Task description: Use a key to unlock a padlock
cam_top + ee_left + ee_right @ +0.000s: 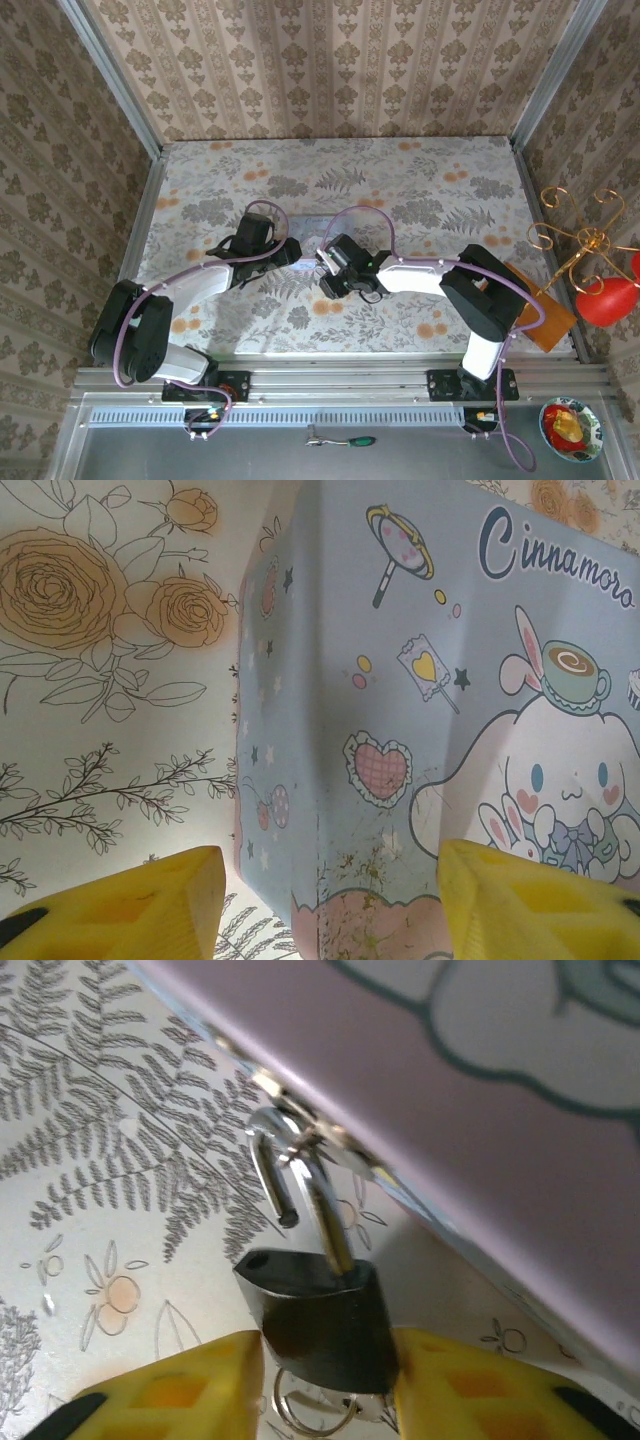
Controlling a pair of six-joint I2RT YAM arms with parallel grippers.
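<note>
From the overhead camera I see both arms reaching in to the middle of the floral bench point(430, 190), meeting at the pale-blue cartoon tin point(308, 222).

On my right wrist camera, the right tool point(327, 1360) is clamped on the padlock point(318, 1305). One yellow finger point(190, 1390) sits against the left flank of the dark body and the other against the right flank. The padlock hangs just off the tin's pink side wall, low over the bench, with its body tilted toward the camera. Its silvery shackle point(325, 1200) stands open. The long leg runs down into the body, while the short leg ends free in the air above its empty hole. The bend of the shackle is hooked through the small metal hasp point(290, 1132) on the tin. Below the body I make out a thin silvery ring point(305, 1415); the key itself I cannot pick out.

On my left wrist camera, the left tool point(330, 880) has its jaws set wide across the tin's near corner. One finger is just beside the side wall and the other is in front of the printed lid. Whether they press on the tin, I cannot tell.
</note>
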